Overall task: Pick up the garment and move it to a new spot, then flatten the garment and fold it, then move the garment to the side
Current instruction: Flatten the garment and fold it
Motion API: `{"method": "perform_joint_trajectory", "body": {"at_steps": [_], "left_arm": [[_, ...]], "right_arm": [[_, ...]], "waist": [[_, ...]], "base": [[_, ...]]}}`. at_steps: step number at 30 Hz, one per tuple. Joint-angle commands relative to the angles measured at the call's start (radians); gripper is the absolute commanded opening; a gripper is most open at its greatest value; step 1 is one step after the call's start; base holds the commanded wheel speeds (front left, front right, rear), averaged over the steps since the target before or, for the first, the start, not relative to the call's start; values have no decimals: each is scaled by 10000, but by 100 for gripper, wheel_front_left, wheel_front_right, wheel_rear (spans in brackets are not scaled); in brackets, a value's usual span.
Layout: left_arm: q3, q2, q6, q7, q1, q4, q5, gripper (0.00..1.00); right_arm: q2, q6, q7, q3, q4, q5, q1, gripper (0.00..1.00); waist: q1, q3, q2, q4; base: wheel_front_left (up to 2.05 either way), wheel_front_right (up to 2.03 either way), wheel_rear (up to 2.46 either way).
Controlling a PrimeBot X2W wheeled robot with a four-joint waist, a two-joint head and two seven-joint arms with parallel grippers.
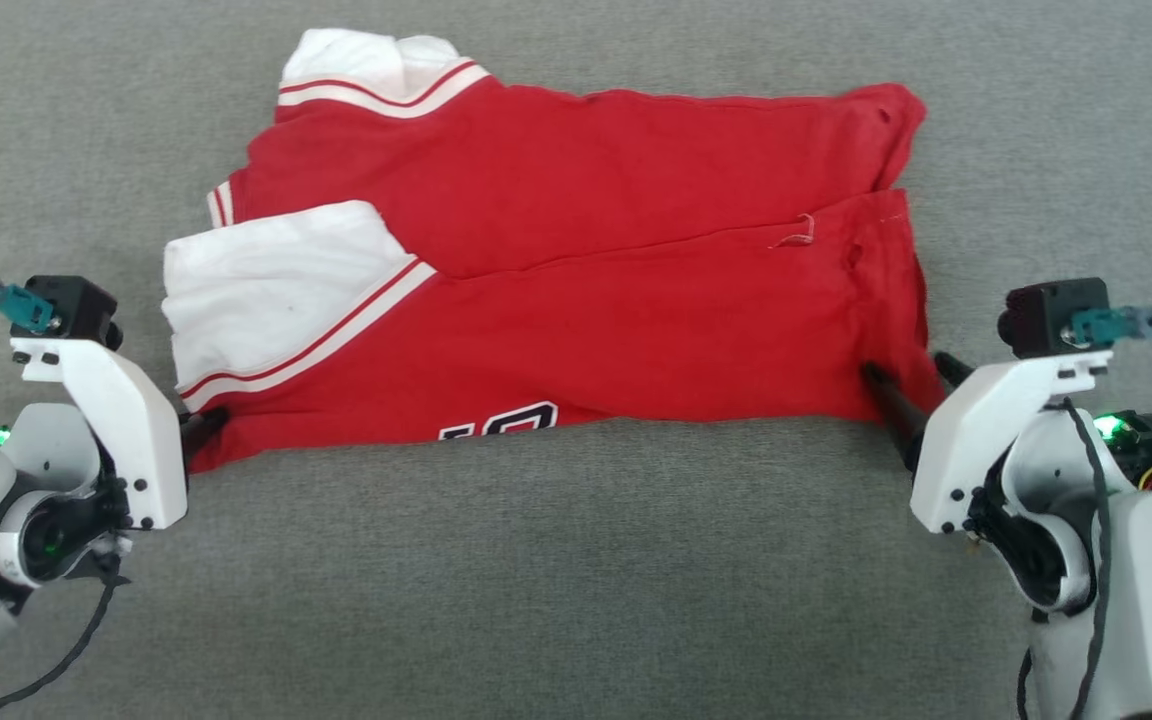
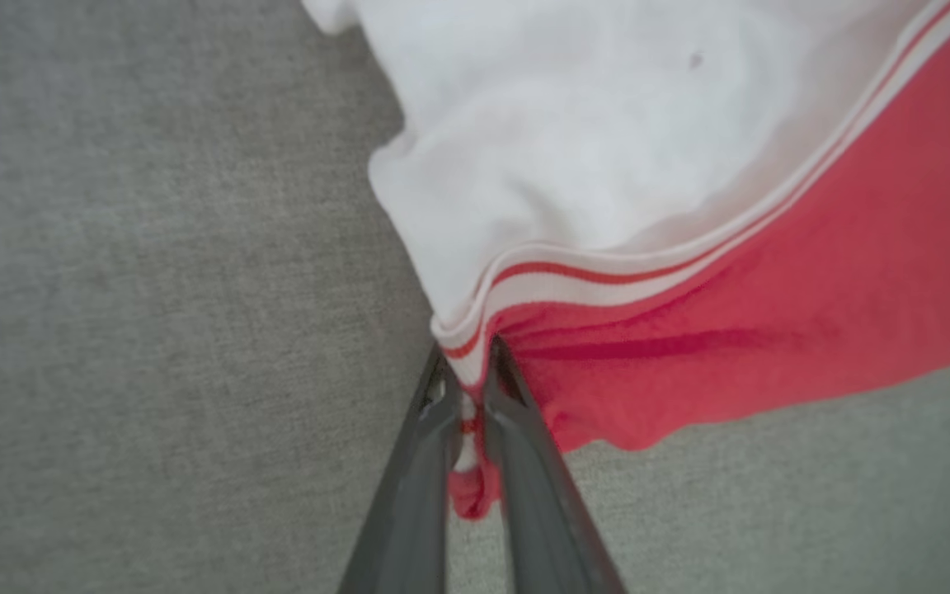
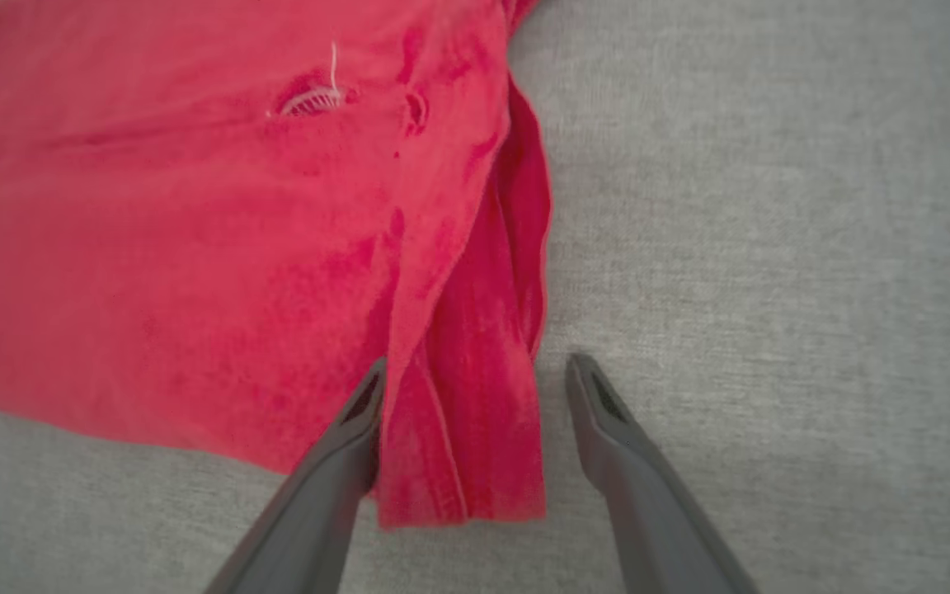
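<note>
Fingers [image 2: 524, 470] of left gripper [image 2: 467, 363]: treat as clamped on 8 o'clock trim corner of presumably limp, light red jersey-style shirt with white sleeves [image 1: 586, 300] lying folded on grey fabric surface [image 1: 576, 580]; close parted right gripper [image 3: 475, 379] through all 4 o'clock hem plies.

The black lettering [image 1: 499, 420] on the garment [image 1: 576, 300] is cut short at the near fold and cannot be read. In the head view, the left gripper [image 1: 204, 428] is mostly hidden behind its white housing [image 1: 126, 430].

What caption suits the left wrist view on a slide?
Left gripper shut on trimmed corner of red white-sleeved jersey garment on grey fabric surface.
</note>
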Motion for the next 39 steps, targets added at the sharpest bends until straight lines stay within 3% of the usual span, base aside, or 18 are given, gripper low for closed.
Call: {"method": "perform_joint_trajectory", "body": {"at_steps": [1,6,7,8,9,15,24,34,39], "left_arm": [[-232,-335,-110,35,74,114,127,0],[-247,-589,-356,-54,-115,308,256,0],[-243,-624,-368,-92,-148,340,255,0],[-236,-662,-374,-128,-170,369,231,0],[-225,-691,-391,-153,-186,398,241,0],[-101,-502,-464,-193,-138,390,112,0],[193,368,-191,-142,75,-528,-82,0],[296,1757,941,-203,995,-3054,-464,0],[145,1952,1398,-331,1609,-3882,-609,0]], "right_arm": [[-30,1,339,-57,199,-154,-207,100],[-300,-1,1570,119,1067,-376,-533,100],[-339,1,1805,184,1216,-348,-559,93],[-430,-1,2044,329,1332,-357,-579,22],[-514,-1,2240,414,1411,-339,-596,0],[-1014,-1,3267,670,981,185,-803,0],[-1771,-1,4550,682,-545,1056,-734,0],[-2061,-1,6346,9,-2566,1744,532,0],[-1883,-1,6677,-252,-3155,1608,1224,0]], "waist": [[0,23,-1,133],[0,60,-1,388],[0,62,-1,426],[0,64,-1,456],[0,63,-1,487],[0,-14,-1,564],[0,-221,-1,628],[0,-305,-1,660],[0,-201,-1,647]], "base": [[0,0,0],[0,0,0],[0,0,0],[0,0,0],[0,0,0],[0,0,0],[0,0,0],[0,0,0],[0,0,0]]}}
